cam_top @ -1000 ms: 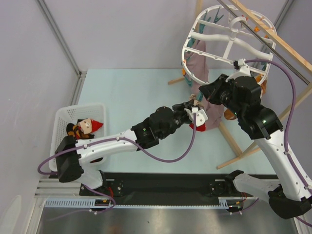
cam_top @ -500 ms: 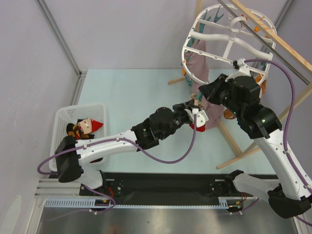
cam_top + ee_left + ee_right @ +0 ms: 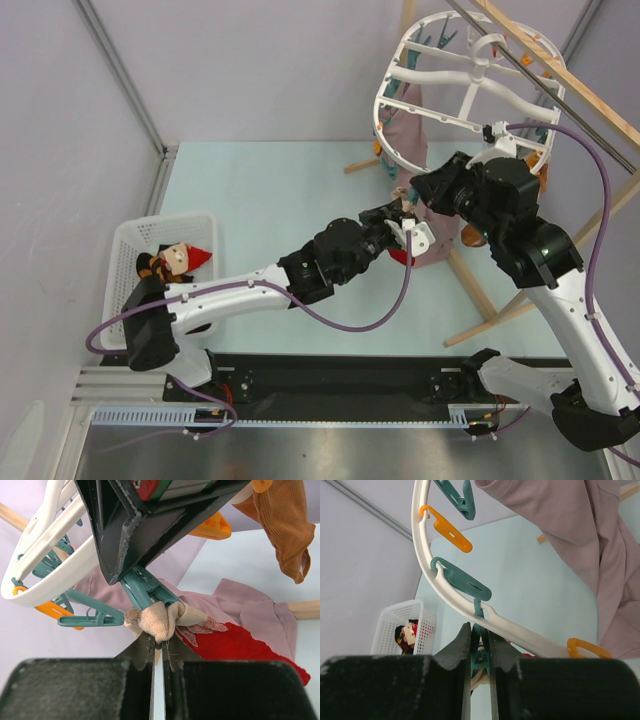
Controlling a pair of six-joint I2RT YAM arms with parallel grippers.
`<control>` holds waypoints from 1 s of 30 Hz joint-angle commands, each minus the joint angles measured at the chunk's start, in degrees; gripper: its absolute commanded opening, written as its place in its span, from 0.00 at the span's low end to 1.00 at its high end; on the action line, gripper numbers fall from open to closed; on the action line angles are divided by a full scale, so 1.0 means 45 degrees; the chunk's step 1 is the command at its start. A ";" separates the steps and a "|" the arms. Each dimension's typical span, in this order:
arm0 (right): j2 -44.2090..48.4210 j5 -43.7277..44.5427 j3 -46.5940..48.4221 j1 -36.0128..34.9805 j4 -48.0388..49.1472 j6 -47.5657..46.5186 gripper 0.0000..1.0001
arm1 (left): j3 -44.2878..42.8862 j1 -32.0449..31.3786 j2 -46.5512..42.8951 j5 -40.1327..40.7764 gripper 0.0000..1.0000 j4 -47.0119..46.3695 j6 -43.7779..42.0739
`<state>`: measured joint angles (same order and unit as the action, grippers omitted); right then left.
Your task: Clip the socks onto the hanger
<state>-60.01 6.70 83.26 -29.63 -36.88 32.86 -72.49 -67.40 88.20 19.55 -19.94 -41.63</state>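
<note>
Pale lavender walls are seen around a mint-green table (image 3: 260, 190), with metal frame posts running up the corners. At the left edge of the table a white perforated basket (image 3: 128, 232) is set, and the first sock (image 3: 172, 262) is bunched inside it, showing black, orange, beige and red.

At the far right the hanger (image 3: 432, 70) is hung from the wooden rack poles (image 3: 560, 75), tilted, with teal and orange clips dangling from its ring. A mauve-pink cloth (image 3: 570, 520) is draped below the ring, and an orange-brown garment (image 3: 280, 520) is hung beside it.

The second sock (image 3: 155, 621) is held up just under the ring, against the mauve-pink cloth. Its beige end is pinched by the left gripper (image 3: 157, 652), whose jaws are almost fully closed. A teal clip (image 3: 142, 590) is touching that beige end; whether the fabric is bitten by it cannot be told. The right gripper (image 3: 480, 645) is closed around this clip directly beneath the white ring, so the two grippers are brought nearly together.
</note>
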 commanded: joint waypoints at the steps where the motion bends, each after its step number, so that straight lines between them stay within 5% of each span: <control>1: 0.0093 -0.1176 -0.0163 -0.0252 -0.0768 0.0237 0.17 | -0.0669 -0.0082 0.0145 0.0343 0.00 -0.0958 -0.0281; 15: 0.0054 -0.1293 -0.0202 -0.0213 -0.0729 0.0080 0.50 | -0.0571 -0.0082 -0.0050 0.0089 0.01 -0.0724 -0.0027; 20: 0.0171 -0.1196 -0.0203 -0.0174 -0.0768 0.0002 0.57 | -0.0299 -0.0062 -0.0264 0.0109 0.23 -0.0841 0.0207; 22: 0.0229 -0.1157 -0.0202 -0.0135 -0.0807 -0.0017 0.60 | -0.0200 -0.0023 -0.0421 0.0089 0.44 -0.0861 0.0402; 30: 0.0327 -0.1079 0.0031 -0.0057 -0.1099 -0.0407 0.72 | 0.0950 0.0678 -0.2388 -0.1469 0.64 -0.0451 0.2431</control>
<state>-59.40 2.11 82.30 -30.22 -40.16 32.53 -70.02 -66.39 84.97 17.82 -20.05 -36.64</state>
